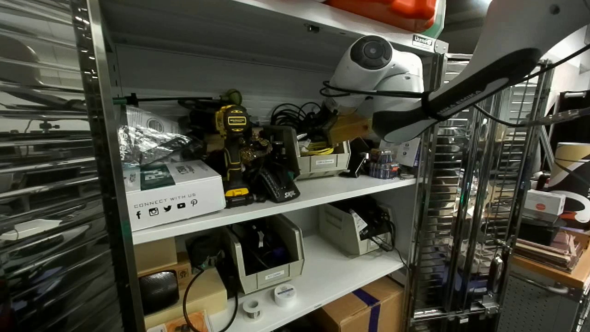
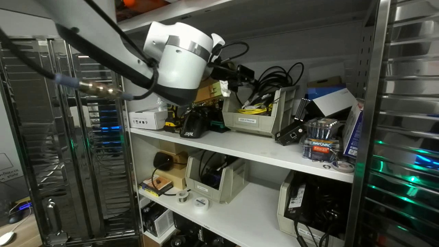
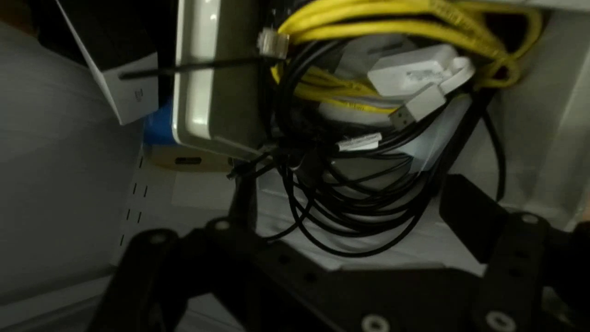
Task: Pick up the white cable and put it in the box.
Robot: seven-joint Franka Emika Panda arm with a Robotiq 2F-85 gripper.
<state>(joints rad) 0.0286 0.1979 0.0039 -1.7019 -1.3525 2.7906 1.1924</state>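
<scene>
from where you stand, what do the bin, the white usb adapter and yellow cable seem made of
Bin: likely moulded plastic, glossy, from highlights along its rounded rim.
White USB adapter: probably plastic, low sheen, casing smooth and white; its grey plug end may be metal.
Yellow cable: perhaps vinyl or rubber jacket, faintly shiny, bending in smooth loops, printed along it.

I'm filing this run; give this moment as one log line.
black two-finger gripper: open | white plastic USB cable: ungrasped, inside beige plastic bin | destination: unclear
</scene>
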